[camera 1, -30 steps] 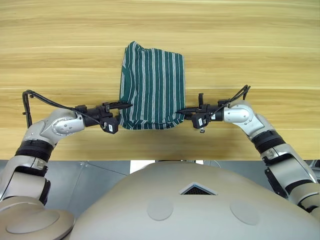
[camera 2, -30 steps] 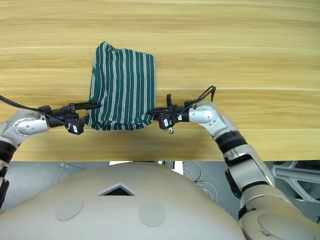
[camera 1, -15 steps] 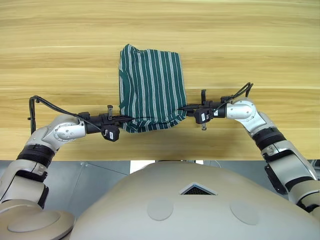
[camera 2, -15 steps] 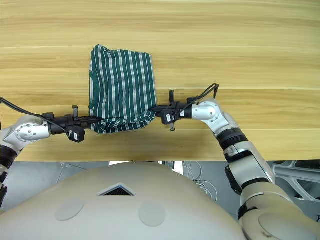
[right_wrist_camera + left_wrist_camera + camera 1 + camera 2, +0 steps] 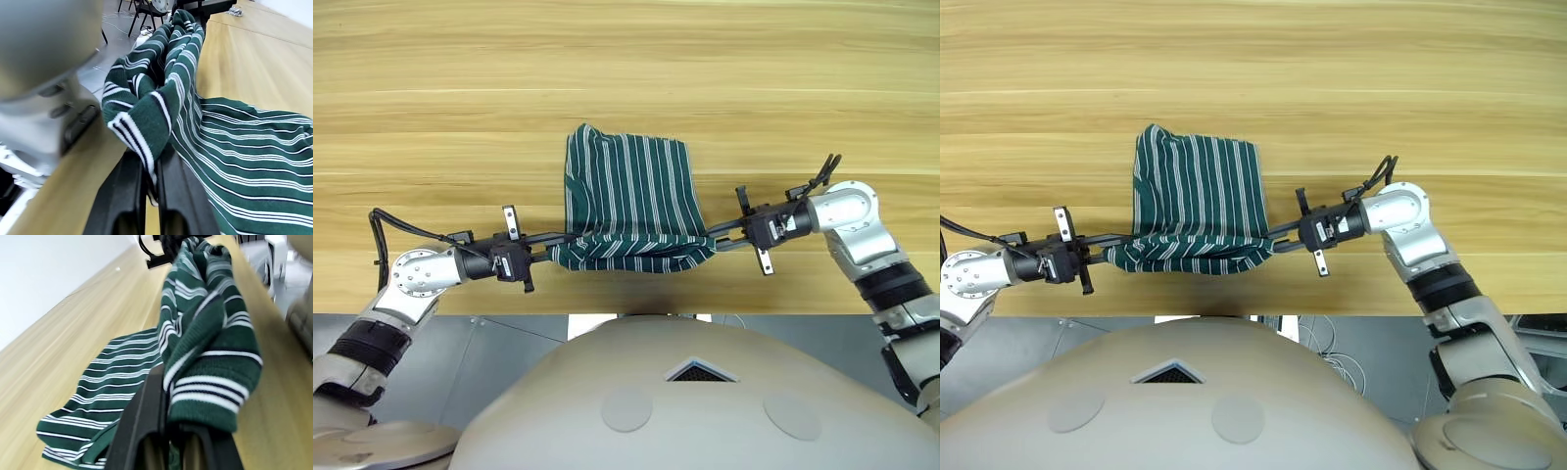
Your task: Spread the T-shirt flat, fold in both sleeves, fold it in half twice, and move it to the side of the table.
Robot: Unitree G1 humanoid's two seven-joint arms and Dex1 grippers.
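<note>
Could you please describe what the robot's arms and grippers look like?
The left arm and right arm have silver-grey shells and black ribbed cuffs, a black cable looping at each wrist. The left gripper and right gripper are black, with long slim fingers and small white tabs.

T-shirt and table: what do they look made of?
T-shirt: soft knit cloth, likely cotton, matte; it drapes and bunches in folds. Table: wood or wood-look laminate, smooth, faint sheen; long grain lines show.

The left gripper point(image 5: 560, 238) stretches in from the lower left and the right gripper point(image 5: 713, 235) from the right edge, both pointing toward mid-frame. Each has its fingers point(image 5: 142, 426) clamped on a T-shirt point(image 5: 628, 196) corner.
</note>
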